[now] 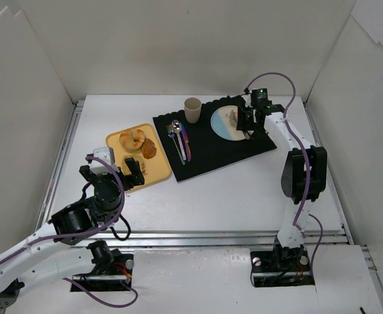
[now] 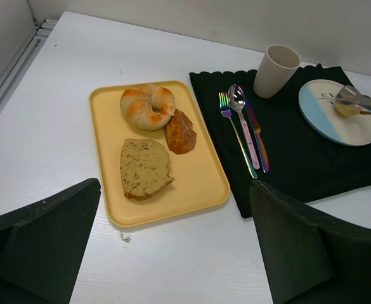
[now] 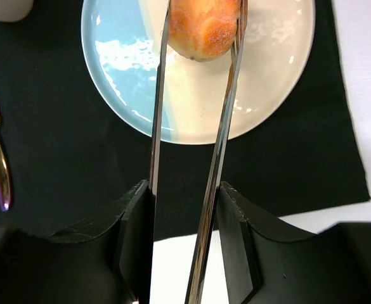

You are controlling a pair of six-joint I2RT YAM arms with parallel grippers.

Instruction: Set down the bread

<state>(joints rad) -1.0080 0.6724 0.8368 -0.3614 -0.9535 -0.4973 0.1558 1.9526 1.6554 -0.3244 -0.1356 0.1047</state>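
Two claws report in. My right gripper (image 3: pixel 185 244) is clenched on the tongs (image 3: pixel 226 114), which pinch the bread (image 3: pixel 204 25) over the plate (image 3: pixel 115 69), at one o'clock on the table. My left gripper (image 2: pixel 179 244) hangs released by the tray (image 2: pixel 198 171), at nine o'clock.

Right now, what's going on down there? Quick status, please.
Left gripper open, near the tray. Right gripper shut on tongs; tongs pinch the bread over the plate. Nothing seen in the way.
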